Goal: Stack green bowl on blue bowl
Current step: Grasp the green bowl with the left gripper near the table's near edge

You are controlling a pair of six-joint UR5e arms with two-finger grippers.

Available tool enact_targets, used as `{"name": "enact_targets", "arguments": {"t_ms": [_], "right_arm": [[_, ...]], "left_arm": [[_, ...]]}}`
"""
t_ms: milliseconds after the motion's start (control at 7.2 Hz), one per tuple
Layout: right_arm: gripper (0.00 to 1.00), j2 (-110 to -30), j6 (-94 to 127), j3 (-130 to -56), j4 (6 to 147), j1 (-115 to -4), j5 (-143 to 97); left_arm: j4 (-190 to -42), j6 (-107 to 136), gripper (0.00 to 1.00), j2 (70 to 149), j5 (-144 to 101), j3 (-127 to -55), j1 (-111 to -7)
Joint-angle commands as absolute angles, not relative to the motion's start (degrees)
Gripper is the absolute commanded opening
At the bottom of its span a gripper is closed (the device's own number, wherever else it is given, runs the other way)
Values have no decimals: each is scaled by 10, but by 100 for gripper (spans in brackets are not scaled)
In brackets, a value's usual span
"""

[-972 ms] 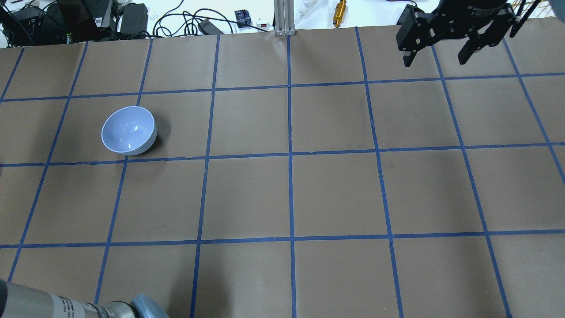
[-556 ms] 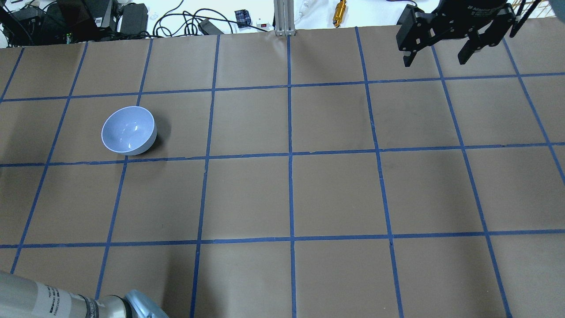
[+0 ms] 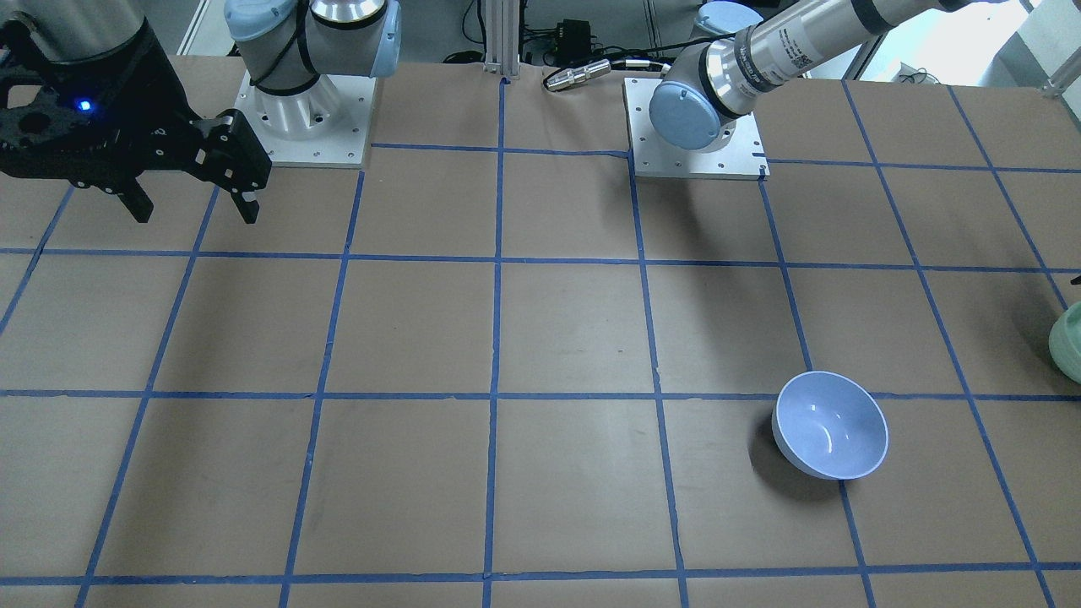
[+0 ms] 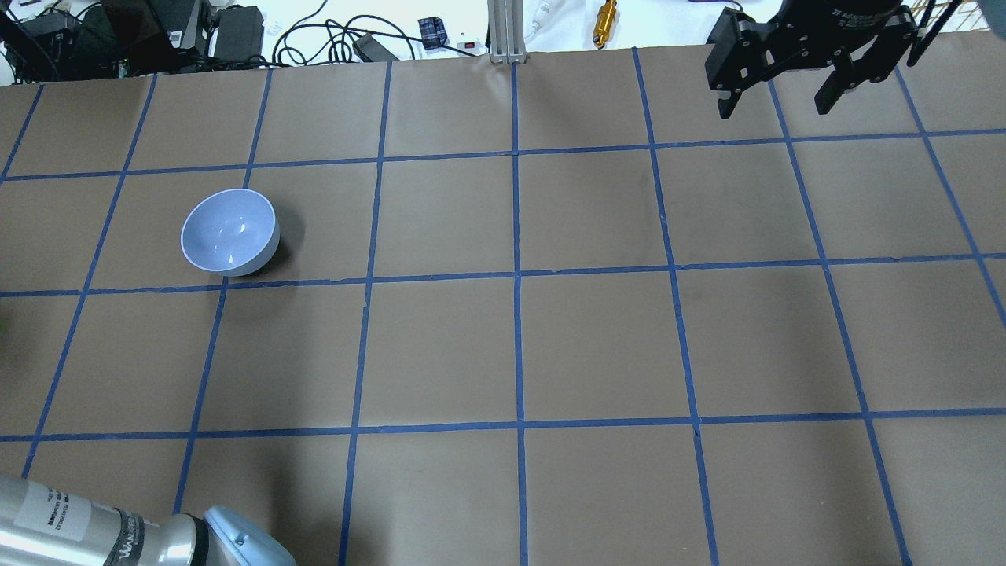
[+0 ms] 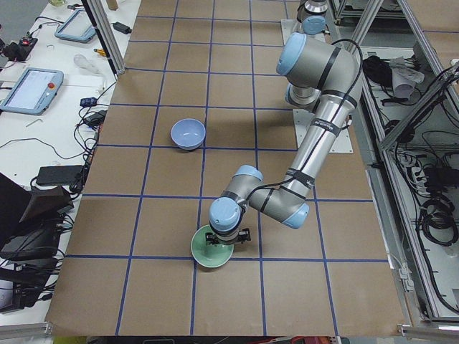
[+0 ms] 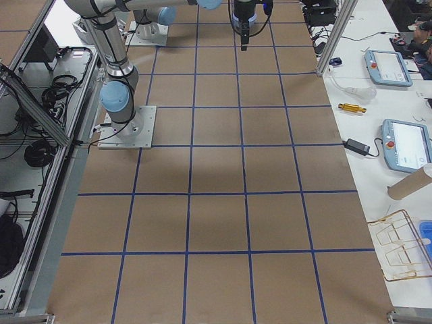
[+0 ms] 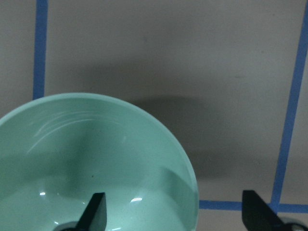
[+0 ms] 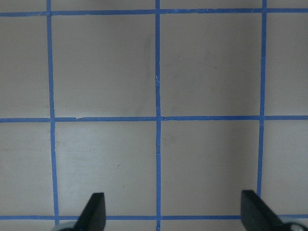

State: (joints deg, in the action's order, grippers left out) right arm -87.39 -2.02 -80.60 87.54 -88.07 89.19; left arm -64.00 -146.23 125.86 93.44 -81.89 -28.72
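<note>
The left gripper [image 7: 175, 214] has its fingers [image 7: 95, 211] apart, astride the wall of the green bowl [image 7: 96, 159]. In the wrist view one finger dips inside the bowl at 7 o'clock of the frame. The other stands outside the rim at 5 o'clock, over the brown paper. Nothing is pinched yet.

The step in hand, I judge, is the grasp of the green bowl. The next move calls for closing on that rim, lifting straight up, then carrying the bowl over to the blue bowl [image 5: 188, 132]. In the left side view the blue bowl sits well apart, at about 12 o'clock of the green one, upright and empty. The thin glossy wall could slip, so a firm pinch matters.

The right gripper [image 4: 776, 106] hangs with its fingers spread at 1 o'clock of the overhead view, far from both bowls. The table [image 4: 597, 346] carries a grid of blue tape.

A label [image 4: 39, 503] on the left arm [image 4: 94, 527] and the white lettering on the right gripper's body are too small to read.
</note>
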Motion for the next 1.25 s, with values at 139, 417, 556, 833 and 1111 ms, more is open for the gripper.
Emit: {"name": "enact_targets", "arguments": {"t_ms": [139, 417, 556, 833, 1111], "right_arm": [[100, -875, -19, -806, 875, -881, 892], [100, -874, -19, -806, 875, -881, 892], [100, -875, -19, -806, 875, -881, 892], [100, -874, -19, -806, 875, -881, 892], [100, -874, -19, -806, 875, -881, 892]], "left_arm": [[-610, -1484, 93, 1284, 933, -825, -279], [-595, -1486, 14, 1281, 934, -827, -279], [-594, -1485, 0, 1280, 933, -828, -279], [-595, -1486, 0, 1278, 933, -829, -279], [-597, -1485, 0, 1262, 936, -828, -279]]}}
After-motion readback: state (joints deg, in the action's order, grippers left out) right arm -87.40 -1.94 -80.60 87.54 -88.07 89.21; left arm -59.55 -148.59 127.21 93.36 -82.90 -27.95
